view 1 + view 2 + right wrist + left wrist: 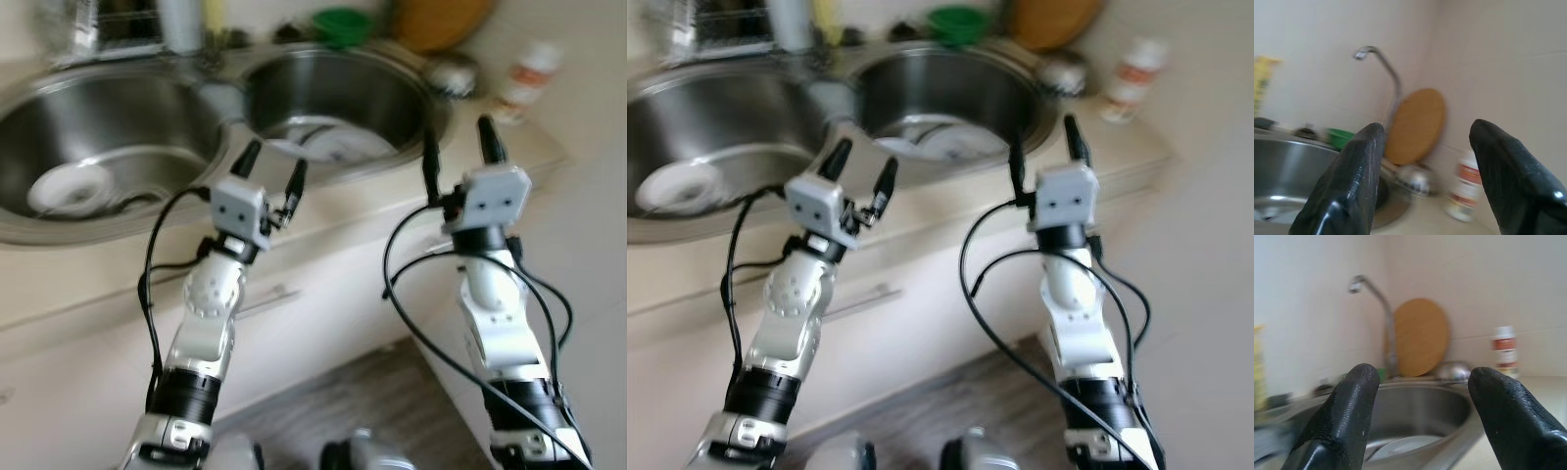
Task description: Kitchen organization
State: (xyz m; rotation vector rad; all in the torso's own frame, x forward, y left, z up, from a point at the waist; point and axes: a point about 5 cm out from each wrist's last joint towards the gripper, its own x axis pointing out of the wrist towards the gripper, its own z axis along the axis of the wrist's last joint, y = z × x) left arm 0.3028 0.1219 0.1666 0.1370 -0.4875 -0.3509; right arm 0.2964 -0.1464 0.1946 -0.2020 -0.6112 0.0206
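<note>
Two silver arms carry black bands and looping black cables. Each ends in a pale grey, boxy gripper block: the left gripper (271, 174) and the right gripper (460, 147) have long black fingers.

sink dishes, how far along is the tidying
Nothing looks done yet. Plates lie in the right basin and a white dish in the left one. Both pincers, left and right, are open and empty at the counter edge. All the clearing remains.
</note>
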